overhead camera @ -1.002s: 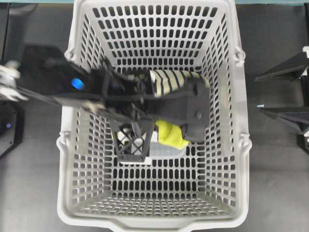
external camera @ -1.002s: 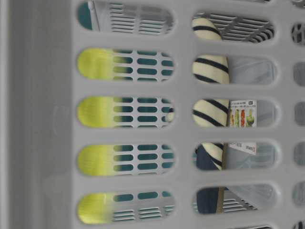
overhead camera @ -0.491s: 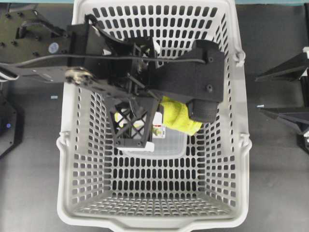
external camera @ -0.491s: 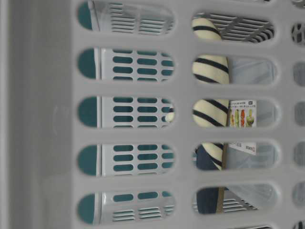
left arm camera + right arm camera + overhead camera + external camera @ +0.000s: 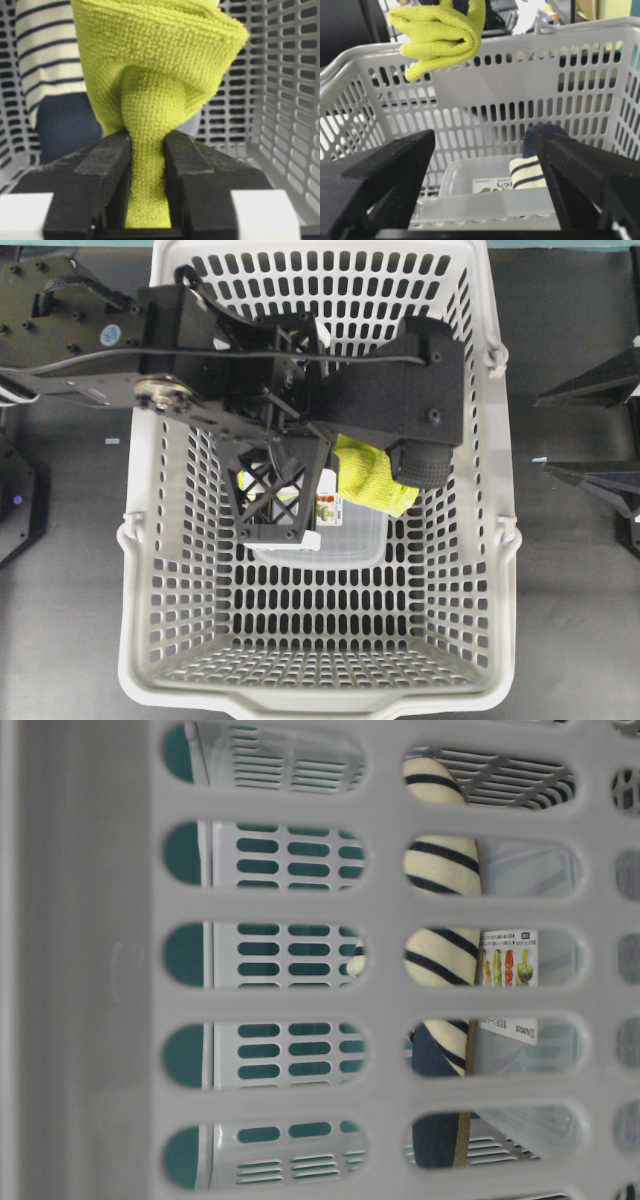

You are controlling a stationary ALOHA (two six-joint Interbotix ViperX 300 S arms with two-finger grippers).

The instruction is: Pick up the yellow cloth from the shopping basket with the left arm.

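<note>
Dark tabletop [image 5: 570,620] surrounds the shopping basket [image 5: 505,570], and your right gripper [image 5: 485,185] sits nearest to you on that side, parked outside the basket with its jaws spread wide and nothing between them; it looks kept clear so the left arm has room. Next in, the left gripper [image 5: 147,165] is pinched narrow on the yellow cloth [image 5: 150,75], the two black pads squeezing a gathered fold so the rest bunches and droops beyond the tips. From the right wrist view you can see the cloth hanging about level with the basket's rim, touching neither floor nor walls. I judge the pick essentially made, since the fold runs deep between the pads. Below it, on the basket floor, lie a clear plastic container [image 5: 485,192] with a printed label and, just beside it toward the far wall, the striped slipper [image 5: 440,910].
</note>
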